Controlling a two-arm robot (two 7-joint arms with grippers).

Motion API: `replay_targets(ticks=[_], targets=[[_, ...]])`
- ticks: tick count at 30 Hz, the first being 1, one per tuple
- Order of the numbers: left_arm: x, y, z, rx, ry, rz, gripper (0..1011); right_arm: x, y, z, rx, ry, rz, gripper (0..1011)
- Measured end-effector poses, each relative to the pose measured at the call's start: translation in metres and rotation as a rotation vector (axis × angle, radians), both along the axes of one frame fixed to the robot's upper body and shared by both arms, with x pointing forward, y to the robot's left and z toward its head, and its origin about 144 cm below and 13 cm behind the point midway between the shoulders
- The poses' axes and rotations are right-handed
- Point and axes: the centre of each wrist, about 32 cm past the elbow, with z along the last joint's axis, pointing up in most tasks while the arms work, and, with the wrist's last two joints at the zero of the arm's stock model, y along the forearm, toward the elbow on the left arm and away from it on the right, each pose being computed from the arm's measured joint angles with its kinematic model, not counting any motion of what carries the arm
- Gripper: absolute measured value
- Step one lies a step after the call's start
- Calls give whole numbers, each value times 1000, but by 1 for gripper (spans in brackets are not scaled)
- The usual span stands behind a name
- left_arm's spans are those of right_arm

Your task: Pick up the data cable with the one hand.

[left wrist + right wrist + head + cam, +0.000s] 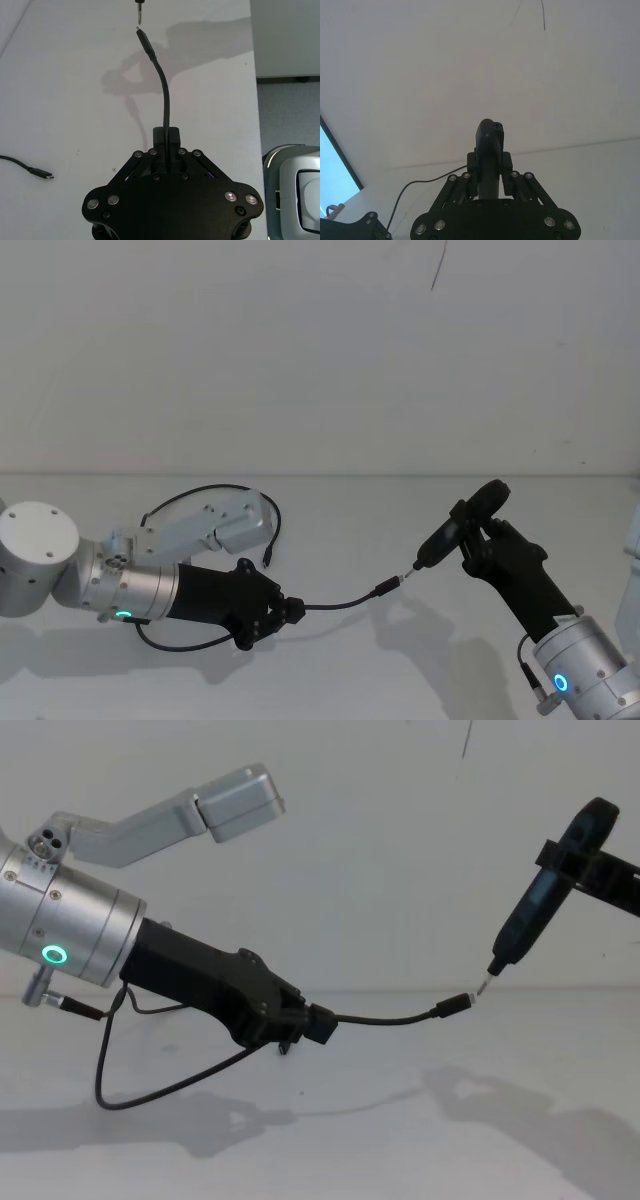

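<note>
Left hand (293, 610) around data cable (345, 603)

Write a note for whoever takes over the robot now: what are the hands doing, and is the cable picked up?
Left gripper: shut on the cable near one plug, held above the table.
Right gripper: shut on a pen tool, its tip right by that plug.
Cable: the rest droops in a loop; the far plug lies on the table.
Done: cable gripped, held end off the table.
Left: lift the trailing part clear.
</note>
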Motion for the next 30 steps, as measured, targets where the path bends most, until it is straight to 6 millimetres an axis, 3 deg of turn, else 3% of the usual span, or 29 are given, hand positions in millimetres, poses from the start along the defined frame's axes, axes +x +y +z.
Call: replay_targets(ticks=[30], targets=[[0,0,0,0,0,0,49,2,0,-3,31,3,32,263]])
